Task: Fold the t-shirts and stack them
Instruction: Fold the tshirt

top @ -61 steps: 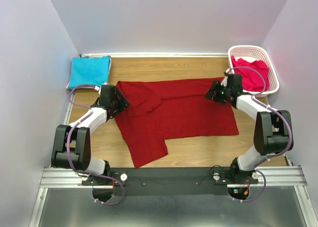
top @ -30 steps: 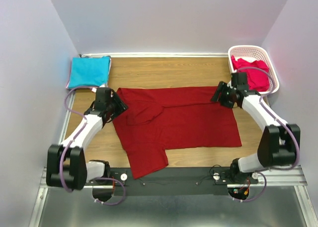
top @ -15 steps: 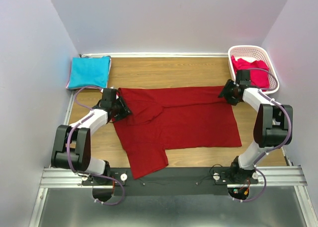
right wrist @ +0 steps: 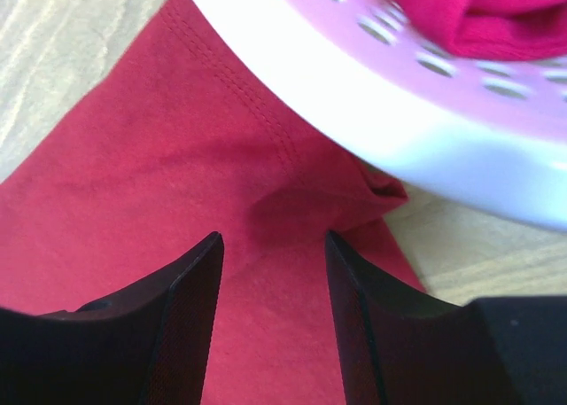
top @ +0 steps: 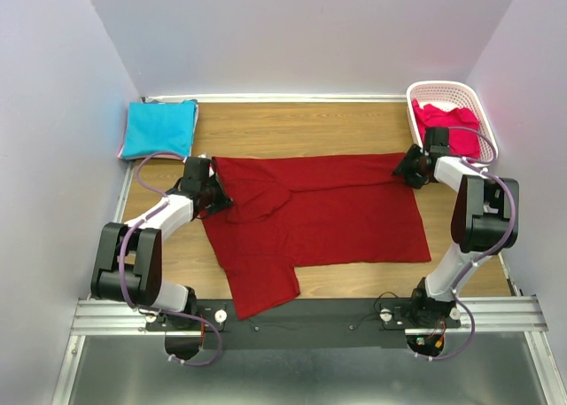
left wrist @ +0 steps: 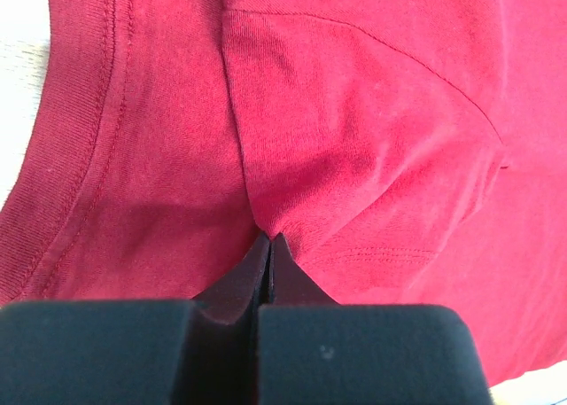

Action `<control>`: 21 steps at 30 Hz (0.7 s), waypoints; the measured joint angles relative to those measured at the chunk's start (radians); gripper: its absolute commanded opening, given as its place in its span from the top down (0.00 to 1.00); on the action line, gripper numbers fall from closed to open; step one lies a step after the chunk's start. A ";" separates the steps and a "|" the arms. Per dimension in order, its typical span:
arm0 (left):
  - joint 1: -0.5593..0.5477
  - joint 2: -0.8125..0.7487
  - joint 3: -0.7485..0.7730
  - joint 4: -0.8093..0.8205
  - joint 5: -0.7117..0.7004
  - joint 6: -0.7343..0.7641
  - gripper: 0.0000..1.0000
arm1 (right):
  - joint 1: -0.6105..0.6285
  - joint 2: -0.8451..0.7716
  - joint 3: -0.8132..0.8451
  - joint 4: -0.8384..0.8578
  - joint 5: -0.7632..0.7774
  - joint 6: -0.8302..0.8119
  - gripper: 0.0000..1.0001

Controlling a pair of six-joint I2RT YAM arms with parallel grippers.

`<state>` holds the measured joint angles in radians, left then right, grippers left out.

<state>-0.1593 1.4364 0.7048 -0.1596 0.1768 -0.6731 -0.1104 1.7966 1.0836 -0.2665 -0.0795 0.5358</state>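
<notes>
The dark red shirt lay flat on the surface, with the left jaws clenched on a pinch near its collar. The right jaws were apart over the corner beside the basket. Looked like that corner needed a snug grab before lifting both sides evenly.

Matt, finely knitted cloth of the red tee, hems stitched; smooth pale wood-grain table; glossy white plastic basket, pierced with holes.

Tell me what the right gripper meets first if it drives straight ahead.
Probably the dark red t-shirt, at its bunched corner ahead of the right gripper; the white basket sits just beyond, though depth is unclear.
</notes>
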 measured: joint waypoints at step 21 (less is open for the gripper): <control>0.000 -0.065 0.000 -0.028 -0.006 0.005 1.00 | 0.000 0.009 -0.014 0.062 -0.108 0.051 0.50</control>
<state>-0.1593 1.3716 0.7052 -0.1879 0.1703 -0.6682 -0.1104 1.8057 1.0691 -0.2043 -0.1875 0.5865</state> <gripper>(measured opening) 0.008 0.505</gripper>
